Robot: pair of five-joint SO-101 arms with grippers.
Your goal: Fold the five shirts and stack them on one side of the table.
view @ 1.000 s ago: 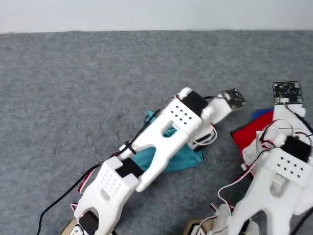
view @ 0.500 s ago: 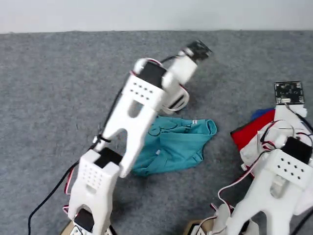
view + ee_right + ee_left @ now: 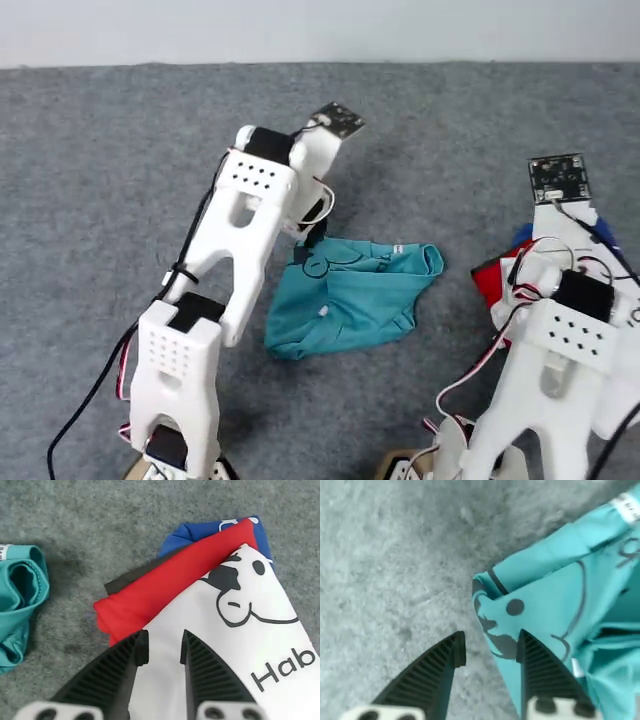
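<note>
Left gripper: released, jaws apart, straddling a corner edge of the teal shirt, which lies loosely folded mid-tabletop. Right gripper: jaws slightly apart, grasping nothing, positioned over the white shirt. This shirt tops a stack with the red shirt and blue shirt beneath.

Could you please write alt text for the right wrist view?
The right tool, slightly open, hangs over a white shirt with a bear drawing, stacked on a red shirt, a dark shirt and a blue shirt; a teal shirt lies apart.
</note>
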